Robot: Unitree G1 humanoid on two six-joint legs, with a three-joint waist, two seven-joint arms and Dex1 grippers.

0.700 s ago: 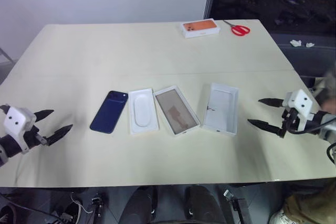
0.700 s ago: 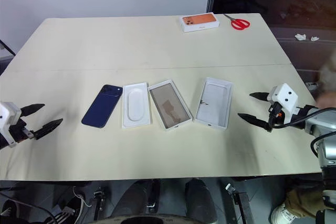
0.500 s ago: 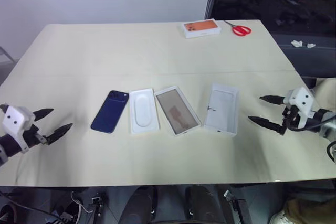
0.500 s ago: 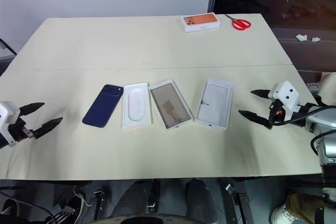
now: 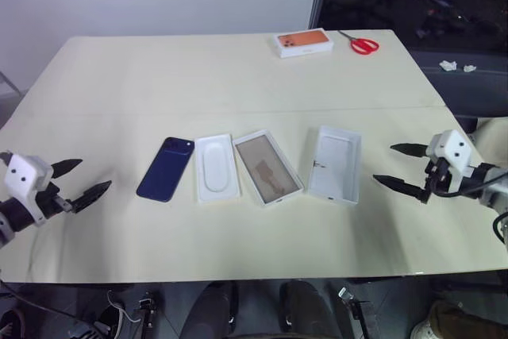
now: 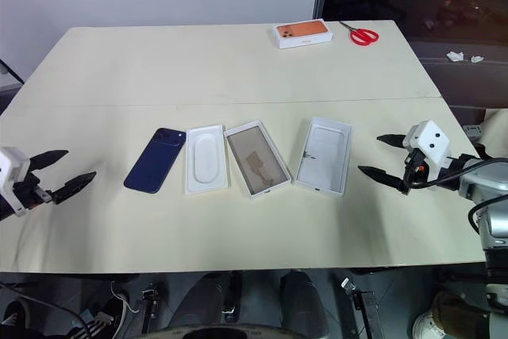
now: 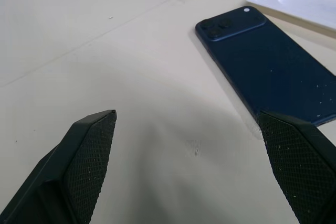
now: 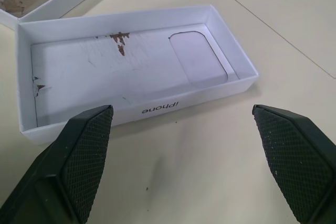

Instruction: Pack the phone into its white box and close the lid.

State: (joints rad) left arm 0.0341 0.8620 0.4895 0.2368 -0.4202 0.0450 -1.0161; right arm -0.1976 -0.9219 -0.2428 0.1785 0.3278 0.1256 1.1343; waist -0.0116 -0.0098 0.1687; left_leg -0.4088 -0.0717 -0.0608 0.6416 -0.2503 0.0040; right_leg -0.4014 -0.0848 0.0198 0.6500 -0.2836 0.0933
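Both hands stand wide open and hold nothing: the left hand (image 5: 79,181) hovers near the bench's (image 5: 159,77) left edge, the right hand (image 5: 401,166) near its right edge.

The phone (image 5: 165,168) lies flat, back up, at the left end of a row across the middle of the bench. It is slim, glossy dark navy, with rounded corners and a camera cluster at its far corner. Just beside it lies a white insert tray (image 5: 217,167) with an oval recess, then a white-rimmed tray with a brownish inside (image 5: 267,167), then the deep white box part (image 5: 335,163), open side up, with scuff marks inside, nearest the right hand.

The likely trouble is the pickup: a thin, slick phone lying flush on the bench gives the fingers little edge, so they may skate off or push it into the insert tray. Picking the wrong white piece as the box, or the orange-printed box (image 5: 303,41) far back by the scissors (image 5: 362,44), is another risk
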